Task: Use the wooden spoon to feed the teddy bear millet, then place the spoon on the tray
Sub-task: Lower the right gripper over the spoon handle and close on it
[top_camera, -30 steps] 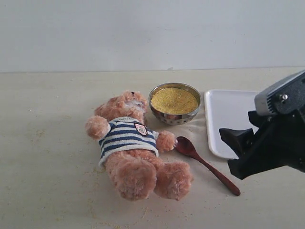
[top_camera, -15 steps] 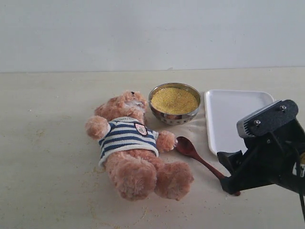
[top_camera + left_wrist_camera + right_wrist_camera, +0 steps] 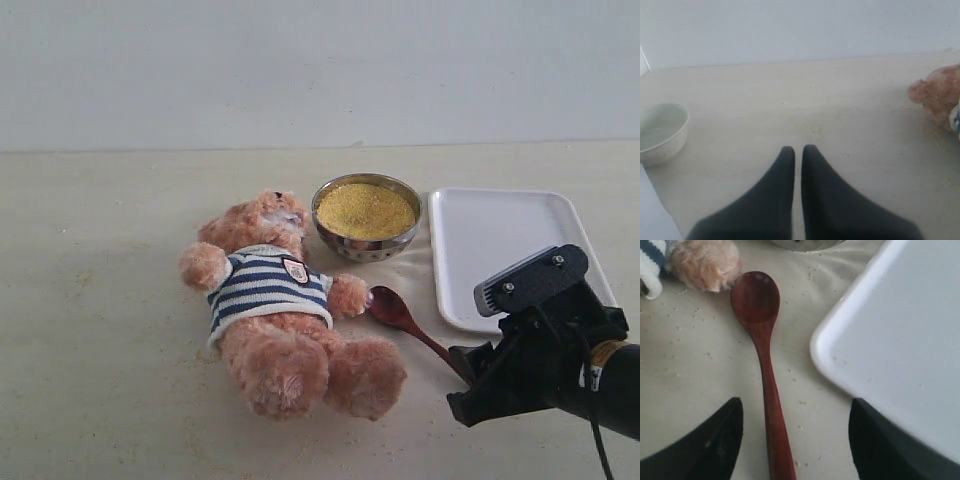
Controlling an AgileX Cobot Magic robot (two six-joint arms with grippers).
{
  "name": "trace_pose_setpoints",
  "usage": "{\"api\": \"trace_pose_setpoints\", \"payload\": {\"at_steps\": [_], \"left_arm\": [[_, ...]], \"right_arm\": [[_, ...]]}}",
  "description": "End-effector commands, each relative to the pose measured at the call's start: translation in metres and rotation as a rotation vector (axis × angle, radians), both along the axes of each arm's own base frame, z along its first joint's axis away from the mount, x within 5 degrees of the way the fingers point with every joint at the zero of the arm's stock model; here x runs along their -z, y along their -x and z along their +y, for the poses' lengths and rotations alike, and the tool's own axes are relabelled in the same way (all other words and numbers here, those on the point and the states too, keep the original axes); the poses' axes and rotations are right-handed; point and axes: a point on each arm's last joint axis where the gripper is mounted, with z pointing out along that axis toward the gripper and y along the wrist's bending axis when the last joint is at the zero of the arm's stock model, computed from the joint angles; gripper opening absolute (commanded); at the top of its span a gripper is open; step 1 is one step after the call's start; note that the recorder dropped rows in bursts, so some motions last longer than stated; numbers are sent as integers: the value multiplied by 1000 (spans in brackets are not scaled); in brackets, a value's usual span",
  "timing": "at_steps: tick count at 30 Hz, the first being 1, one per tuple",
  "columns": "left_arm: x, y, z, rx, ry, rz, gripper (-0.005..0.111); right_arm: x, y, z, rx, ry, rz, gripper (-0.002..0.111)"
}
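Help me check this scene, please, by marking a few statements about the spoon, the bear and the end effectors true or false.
1. The wooden spoon lies on the table between the open fingers of the right end effector. True.
2. The metal bowl is empty. False: it is filled with yellow millet.
3. The left end effector is shut and holds nothing. True.
4. The teddy bear sits upright in the tray. False: it lies on its back on the table, on the far side of the bowl from the tray.
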Motion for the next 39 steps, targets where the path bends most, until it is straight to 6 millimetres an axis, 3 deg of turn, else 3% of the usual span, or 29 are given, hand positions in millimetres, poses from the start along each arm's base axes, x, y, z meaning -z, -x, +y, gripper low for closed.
{"api": "trace_pose_setpoints", "payload": {"at_steps": [1, 11, 21, 35, 39], "left_arm": [[0, 0, 0, -1, 5, -12, 5], [0, 0, 0, -1, 5, -12, 5], [0, 0, 0, -1, 5, -12, 5], [0, 0, 0, -1, 5, -12, 5], [0, 0, 0, -1, 5, -12, 5]], "right_arm": [[6, -1, 3, -31, -2, 0, 60], [12, -16, 15, -64, 8, 23, 60], [24, -18, 16, -61, 39, 77, 60], [24, -22, 17, -49, 41, 93, 56], [18, -33, 24, -55, 56, 103, 56]]}}
